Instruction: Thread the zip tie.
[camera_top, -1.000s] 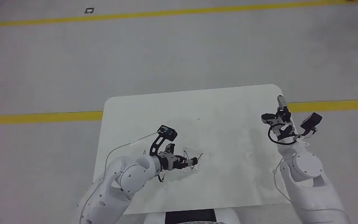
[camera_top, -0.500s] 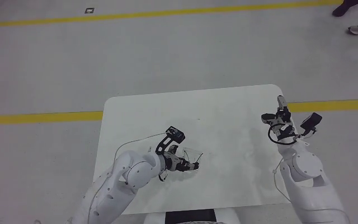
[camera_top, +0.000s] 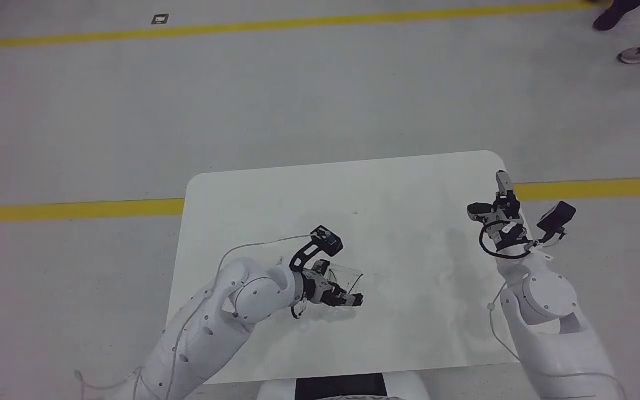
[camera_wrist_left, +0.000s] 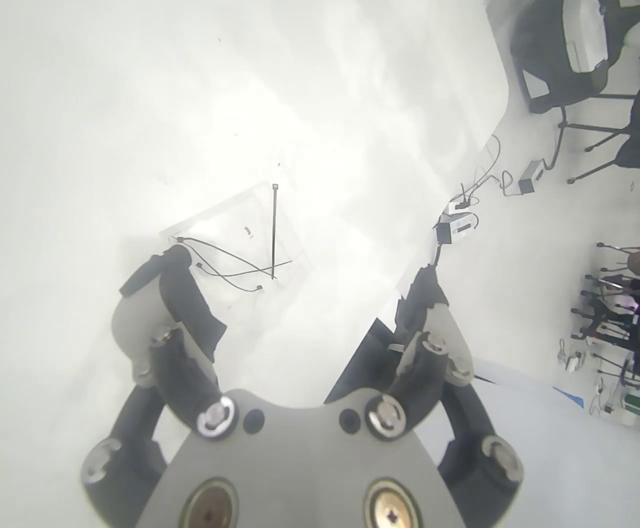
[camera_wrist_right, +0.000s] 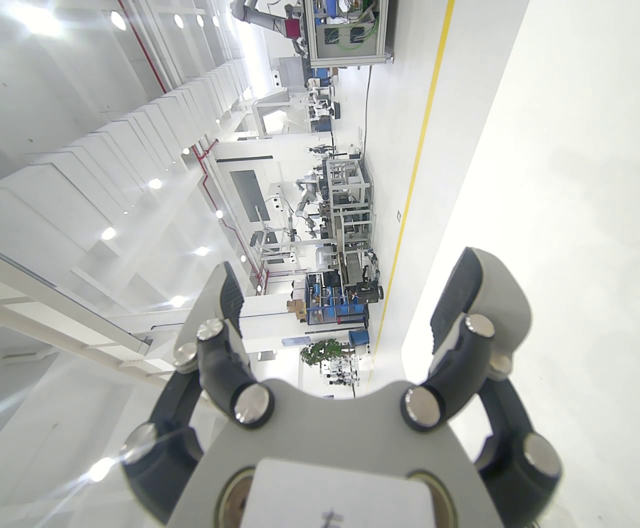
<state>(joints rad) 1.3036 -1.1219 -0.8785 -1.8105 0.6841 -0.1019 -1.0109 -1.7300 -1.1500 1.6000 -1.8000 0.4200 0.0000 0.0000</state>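
The left gripper (camera_wrist_left: 300, 270) stands wide open and empty, one fingertip (camera_wrist_left: 175, 257) just beside the thin black plastic zip ties (camera_wrist_left: 274, 230), which lie crossed on a clear plastic sheet (camera_wrist_left: 225, 220) on the white table (camera_wrist_left: 150, 100). None is lifted or looped through its head, so the threading looks undone. The left arm bends in low over the table's near middle. The right gripper (camera_wrist_right: 350, 265), likewise open and empty, sits at the table's right edge, pointing outward.

The left hand (camera_wrist_left: 297, 265) and right hand (camera_wrist_right: 347, 265) share grey plates, silver screws, black linkages and black-padded fingers (camera_wrist_left: 180, 285). Behind the right hand loops a black cable (camera_top: 487, 243); the arms (camera_top: 240, 300) are white.
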